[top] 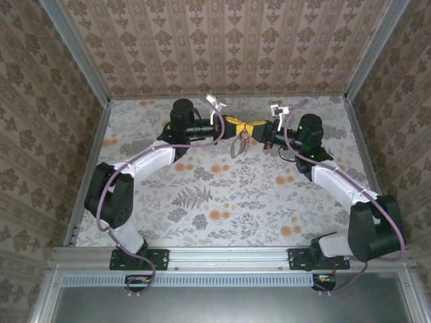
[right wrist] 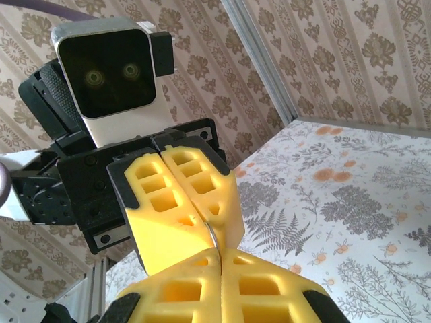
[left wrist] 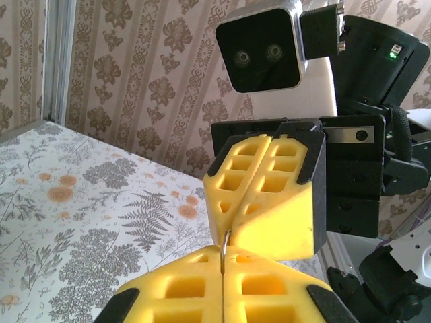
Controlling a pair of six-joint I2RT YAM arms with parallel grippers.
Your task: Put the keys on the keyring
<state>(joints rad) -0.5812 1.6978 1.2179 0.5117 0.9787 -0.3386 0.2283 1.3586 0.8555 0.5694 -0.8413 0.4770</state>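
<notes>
Yellow foam pads meet tip to tip at upper centre of the top view, where the left claw (top: 234, 126) and the right claw (top: 256, 128) face each other above the floral surface (top: 202, 202). Both claws are closed tight, their pads pressed flat together. In each wrist view a thin wire (left wrist: 224, 250) of bright metal runs from the seam of the near pads into the seam of the far ones, so each claw looks to be pinching that same sliver. The keyring (top: 238, 145) hangs as a brownish loop just below the meeting point, clear of the surface and tilted slightly. Whether the wire belongs to the ring or to the key I cannot tell, and the key is too small to pick out from above. The step in hand seems to be the threading itself, done in mid-air. To do it well, one claw should hold as a fixed anchor while the other makes small, slow turns along the curve of the wire rather than pulling straight away. Neither grip should loosen until the metal has plainly slid past the opening, since a slip would drop the loop onto the surface.
</notes>
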